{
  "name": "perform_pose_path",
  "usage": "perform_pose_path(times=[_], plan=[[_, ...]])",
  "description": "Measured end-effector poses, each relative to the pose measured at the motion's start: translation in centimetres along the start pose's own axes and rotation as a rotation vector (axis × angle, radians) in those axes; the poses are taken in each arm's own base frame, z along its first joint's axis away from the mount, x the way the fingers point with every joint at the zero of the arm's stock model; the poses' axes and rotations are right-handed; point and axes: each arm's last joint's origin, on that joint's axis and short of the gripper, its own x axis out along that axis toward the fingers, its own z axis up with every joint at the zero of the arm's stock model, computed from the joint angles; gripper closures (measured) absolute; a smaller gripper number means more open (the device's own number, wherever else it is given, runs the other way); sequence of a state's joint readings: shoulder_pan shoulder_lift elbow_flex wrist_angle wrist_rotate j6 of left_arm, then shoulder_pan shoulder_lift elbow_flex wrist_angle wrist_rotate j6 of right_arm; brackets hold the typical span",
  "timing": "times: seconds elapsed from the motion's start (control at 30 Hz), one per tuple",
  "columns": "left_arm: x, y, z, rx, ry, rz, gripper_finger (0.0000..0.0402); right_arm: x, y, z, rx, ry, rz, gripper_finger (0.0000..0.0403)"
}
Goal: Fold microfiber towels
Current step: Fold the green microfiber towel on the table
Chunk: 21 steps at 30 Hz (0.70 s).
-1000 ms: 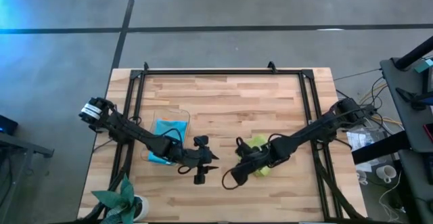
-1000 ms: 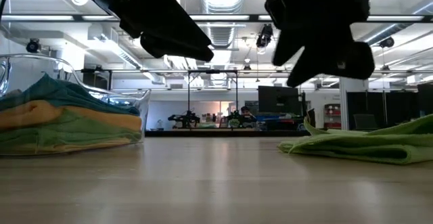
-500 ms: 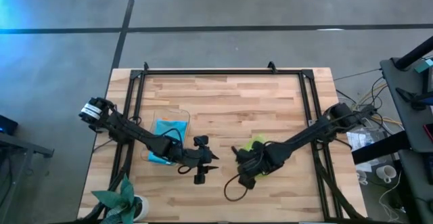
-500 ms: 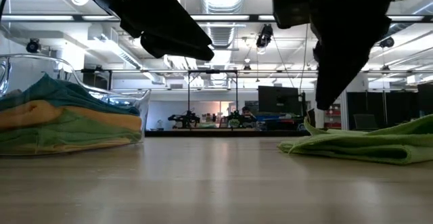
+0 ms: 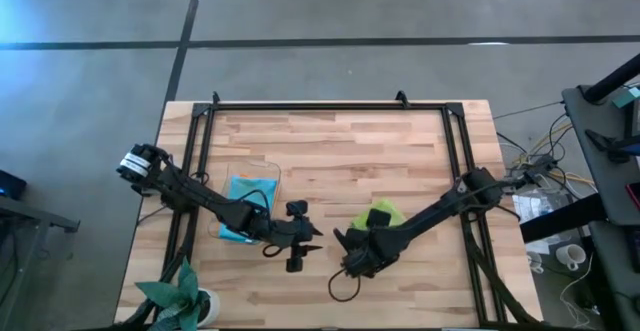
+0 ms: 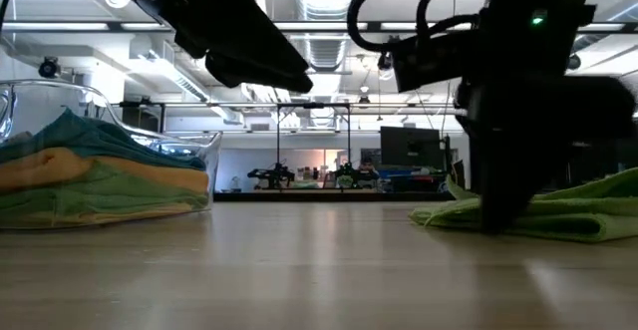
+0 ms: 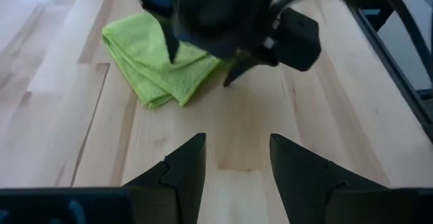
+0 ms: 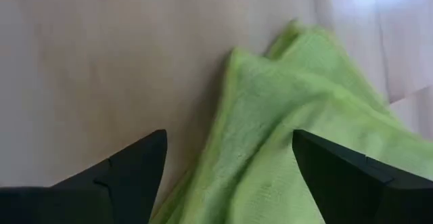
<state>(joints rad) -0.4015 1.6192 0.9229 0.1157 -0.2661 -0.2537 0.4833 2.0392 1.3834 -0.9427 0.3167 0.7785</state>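
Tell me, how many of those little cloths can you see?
4 at least. A lime green towel lies loose on the table under the right gripper. A dark green, an orange and a light green towel sit stacked in the clear bin; others may be hidden.

A clear container holding stacked microfiber towels sits left of the table's middle. One towel lies right of middle, toward the front edge. A potted plant stands at the front-left corner.
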Motion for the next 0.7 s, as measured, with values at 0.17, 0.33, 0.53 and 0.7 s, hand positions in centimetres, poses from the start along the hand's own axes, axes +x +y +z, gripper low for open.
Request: perform_pose_path(times=[0.17, 0.33, 0.53, 0.7], plan=[[0.1, 0.2, -1.0, 0.006, 0.028, 0.007, 0.0254, -0.4, -0.5, 0.1, 0.1, -0.043, -0.04, 0.0093], [0.1, 0.4, -1.7, 0.01, 0.048, 0.012, 0.0254, -0.8, -1.5, 0.3, 0.182, -0.026, -0.052, 0.0112], [0.1, 0.4, -1.6, 0.007, 0.04, 0.01, 0.0254, 0.0, -2.1, 0.7, 0.205, 0.024, -0.035, 0.0151], [0.1, 0.4, -1.6, 0.006, 0.04, 0.01, 0.0254, 0.2, -2.3, 0.9, 0.213, 0.032, -0.03, 0.0181]])
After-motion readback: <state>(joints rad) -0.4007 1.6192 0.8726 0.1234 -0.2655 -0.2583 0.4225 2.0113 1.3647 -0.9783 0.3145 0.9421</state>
